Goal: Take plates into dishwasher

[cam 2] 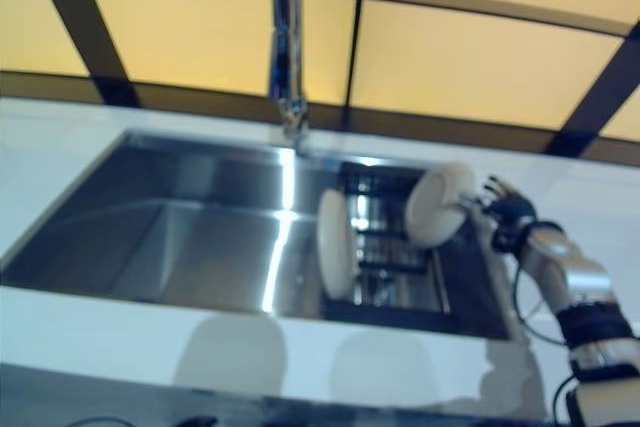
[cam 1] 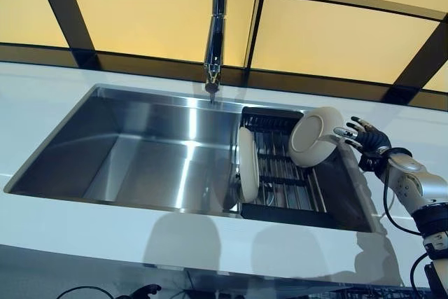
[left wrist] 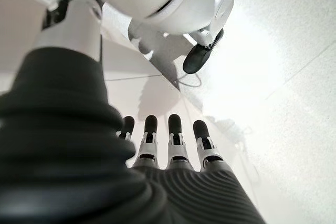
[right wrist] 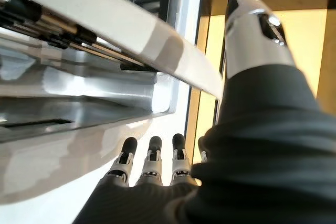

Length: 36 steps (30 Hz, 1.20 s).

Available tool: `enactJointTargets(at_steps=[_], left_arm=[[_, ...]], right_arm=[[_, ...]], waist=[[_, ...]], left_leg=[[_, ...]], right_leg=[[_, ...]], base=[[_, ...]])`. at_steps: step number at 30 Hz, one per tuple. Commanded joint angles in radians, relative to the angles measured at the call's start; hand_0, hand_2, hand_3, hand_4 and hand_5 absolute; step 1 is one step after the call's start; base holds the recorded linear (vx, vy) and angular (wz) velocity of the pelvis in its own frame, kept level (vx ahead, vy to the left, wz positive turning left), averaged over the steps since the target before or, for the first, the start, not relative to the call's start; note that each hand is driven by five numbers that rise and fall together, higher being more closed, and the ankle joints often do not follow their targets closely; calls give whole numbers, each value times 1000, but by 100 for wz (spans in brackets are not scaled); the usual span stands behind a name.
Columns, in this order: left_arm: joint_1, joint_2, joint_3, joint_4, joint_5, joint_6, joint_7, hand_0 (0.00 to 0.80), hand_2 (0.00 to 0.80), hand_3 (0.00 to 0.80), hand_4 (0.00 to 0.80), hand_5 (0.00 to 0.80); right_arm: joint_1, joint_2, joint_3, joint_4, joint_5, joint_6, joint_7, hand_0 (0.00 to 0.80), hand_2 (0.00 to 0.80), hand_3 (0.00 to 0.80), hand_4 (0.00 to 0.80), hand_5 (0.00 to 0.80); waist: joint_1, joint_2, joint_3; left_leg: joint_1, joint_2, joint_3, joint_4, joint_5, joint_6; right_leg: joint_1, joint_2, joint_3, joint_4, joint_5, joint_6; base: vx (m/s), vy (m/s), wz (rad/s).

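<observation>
No readable text, label, number or sign anywhere: none on the plate (cam 1: 315,136) at the right hand (cam 1: 367,139), none on the second plate (cam 1: 247,164) standing in the rack (cam 1: 283,173), none on the sink (cam 1: 133,152), faucet (cam 1: 215,29) or counter (cam 1: 42,96).

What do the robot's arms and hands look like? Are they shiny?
Yes, a bit shiny. The right arm is smooth silver-grey with rounded sections and a dark band lower down. The right hand has silver fingers with dark tips, and a dark ribbed cover wraps its back and wrist. The left hand looks the same: a row of silver fingers with rounded black tips above a dark ribbed cover.
</observation>
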State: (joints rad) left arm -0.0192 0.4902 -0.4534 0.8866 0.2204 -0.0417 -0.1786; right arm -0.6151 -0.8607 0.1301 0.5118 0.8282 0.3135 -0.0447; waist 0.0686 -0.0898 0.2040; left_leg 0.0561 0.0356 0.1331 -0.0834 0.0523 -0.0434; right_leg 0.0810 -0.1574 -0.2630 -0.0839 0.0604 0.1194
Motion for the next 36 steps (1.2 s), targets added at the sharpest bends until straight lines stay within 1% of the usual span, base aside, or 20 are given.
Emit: enactJointTargets(at_steps=[1,9,16,26,36], left_arm=[[-27,42,-35,2,-36,-50,-6,0,0,0,0,0],[-20,54,-38,-8,-38,-62,0,0,0,0,0,0],[-21,55,-43,8,-43,-79,8,0,0,0,0,0],[-21,55,-49,16,-43,-93,22,0,0,0,0,0],[-16,53,-49,20,-40,-96,30,0,0,0,0,0]], right_arm=[[-138,-53,20,31,44,-42,-32,0,0,0,0,0],[-140,-69,17,52,49,-25,-30,0,0,0,0,0],[-147,-72,21,74,52,-27,-22,0,0,0,0,0],[-168,-70,38,79,62,-27,-17,0,0,0,0,0],[-171,-67,44,78,68,-16,-1,0,0,0,0,0]], waist=[[29,-22,-27],[27,-24,-19],[24,-23,-16],[25,-21,-8],[27,-27,-7]], left_leg=[[-13,43,4,14,-57,-18],[-4,44,4,10,-66,-12],[4,43,6,8,-73,-9],[4,44,4,5,-76,-9],[13,44,3,2,-80,-9]], right_leg=[[-64,-9,12,20,63,78],[-70,-5,12,25,64,82],[-70,-2,15,25,62,81],[-72,2,17,24,60,80],[-67,2,11,22,61,82]], base=[[0,0,0],[3,-15,0],[1,-5,0],[0,0,0],[0,0,0]])
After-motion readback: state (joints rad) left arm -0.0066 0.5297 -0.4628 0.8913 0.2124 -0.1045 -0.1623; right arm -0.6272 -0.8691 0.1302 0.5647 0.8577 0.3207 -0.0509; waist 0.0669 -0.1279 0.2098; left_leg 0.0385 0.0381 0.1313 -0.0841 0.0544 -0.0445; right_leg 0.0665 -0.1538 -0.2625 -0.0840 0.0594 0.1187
